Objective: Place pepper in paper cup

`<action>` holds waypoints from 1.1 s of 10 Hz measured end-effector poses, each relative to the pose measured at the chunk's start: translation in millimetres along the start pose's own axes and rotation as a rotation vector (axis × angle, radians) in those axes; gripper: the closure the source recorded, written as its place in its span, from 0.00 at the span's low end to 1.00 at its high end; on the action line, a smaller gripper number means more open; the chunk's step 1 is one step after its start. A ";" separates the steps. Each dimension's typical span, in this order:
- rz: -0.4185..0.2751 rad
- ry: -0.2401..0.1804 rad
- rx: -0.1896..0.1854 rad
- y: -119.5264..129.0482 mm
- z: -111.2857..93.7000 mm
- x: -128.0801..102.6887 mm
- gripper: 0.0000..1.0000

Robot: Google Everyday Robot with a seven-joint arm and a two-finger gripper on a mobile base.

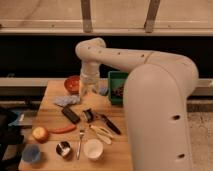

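The gripper (88, 93) was seen hanging over the far part of the table (52, 92), pointed downward. It was spread part way. Nothing was seen to be carried in it.

The pepper (62, 129) was found lying flat on the table, well apart from the gripper: nearer the front edge than the gripper and off toward the picture's left of it. Its long axis was laid roughly crosswise, almost along the front edge, with one end just beside the apple (40, 133).

The paper cup (93, 148) was stood upright at the front edge, almost straight forward of the gripper and beyond the pepper's other end, with the fork (81, 140) between pepper and cup.

Only one arm was fitted, so no choice of arm was to be made. It was judged that a reach forward and to the picture's left would be called for, with the grip set across the pepper's width.

No brand, label or writing could be read.
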 end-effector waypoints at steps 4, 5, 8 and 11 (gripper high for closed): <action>-0.020 0.008 -0.006 7.6 1.2 -0.9 0.38; -0.021 0.008 -0.007 8.8 1.5 -1.0 0.38; -0.050 0.018 -0.002 14.3 7.1 -3.1 0.38; -0.175 0.070 -0.010 68.3 33.0 -10.3 0.38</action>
